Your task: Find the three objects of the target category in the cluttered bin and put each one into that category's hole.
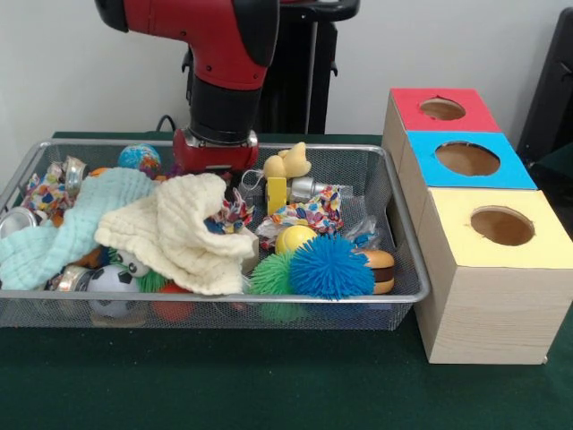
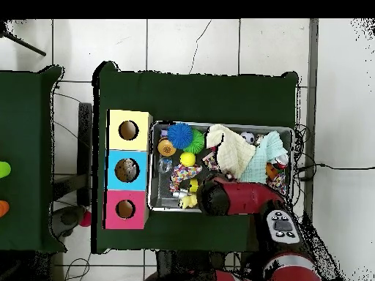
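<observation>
1. The bin (image 1: 394, 193) is sitting on the green table (image 1: 269, 385), crowded with toys and cloths; in the overhead view its rim (image 2: 222, 125) is lying just beside the row of boxes.
2. A crinkled see-through item (image 1: 365, 235), possibly one of the bottles, is lying near the bin's box-side end, between a patterned cloth (image 1: 309, 213) and a toy burger (image 1: 380, 269); I cannot tell for sure what it is, and no other bottle is showing clearly.
3. The hole (image 1: 442, 109) is opening through the red top of the farthest box in the front view; in the overhead view that hole (image 2: 125, 209) is sitting on the box nearest the robot's base.
4. The blue box (image 1: 467, 159) and the yellow box (image 1: 501, 228) are standing in line with the red one, all touching.
5. The arm (image 1: 219, 63) is reaching down into the far side of the bin, its red wrist (image 1: 213, 152) sitting just behind a cream cloth (image 1: 183, 228); the gripper itself is hidden, so I cannot tell whether it is released or clenched.
6. A mint cloth (image 1: 76, 224) is lying beside the cream one, and a blue spiky ball (image 1: 329, 266) is resting against a green one (image 1: 271, 273) at the near rim.
</observation>
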Controlling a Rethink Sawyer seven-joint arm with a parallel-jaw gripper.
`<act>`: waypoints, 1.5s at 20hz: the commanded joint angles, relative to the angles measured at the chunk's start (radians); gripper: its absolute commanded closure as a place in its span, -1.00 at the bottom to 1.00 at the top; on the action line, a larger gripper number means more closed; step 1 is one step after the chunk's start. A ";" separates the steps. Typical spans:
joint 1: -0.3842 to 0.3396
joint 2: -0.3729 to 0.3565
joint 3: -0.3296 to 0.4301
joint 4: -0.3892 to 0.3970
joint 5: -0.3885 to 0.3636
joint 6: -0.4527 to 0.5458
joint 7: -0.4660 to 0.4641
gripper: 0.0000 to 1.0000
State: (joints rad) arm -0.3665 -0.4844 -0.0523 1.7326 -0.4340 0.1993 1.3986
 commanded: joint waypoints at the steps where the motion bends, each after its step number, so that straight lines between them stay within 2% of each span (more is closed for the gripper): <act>1: -0.072 0.074 0.065 0.167 0.148 -0.058 0.327 -1.00; 5: -0.126 0.071 0.110 0.215 0.243 -0.086 0.335 -1.00; 8: -0.142 0.073 0.124 0.238 0.305 -0.071 0.326 -1.00; 12: -0.137 0.075 0.115 0.243 0.333 -0.043 0.268 -1.00; 20: -0.147 0.067 0.133 0.277 0.403 -0.001 0.241 -1.00; 24: -0.148 0.063 0.149 0.285 0.409 0.008 0.209 -1.00; 25: -0.154 0.064 0.157 0.287 0.401 -0.002 0.193 1.00; 30: -0.182 0.064 0.187 0.285 0.347 -0.051 0.148 1.00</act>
State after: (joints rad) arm -0.5002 -0.4962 0.0517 1.9185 -0.0661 0.0857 1.3988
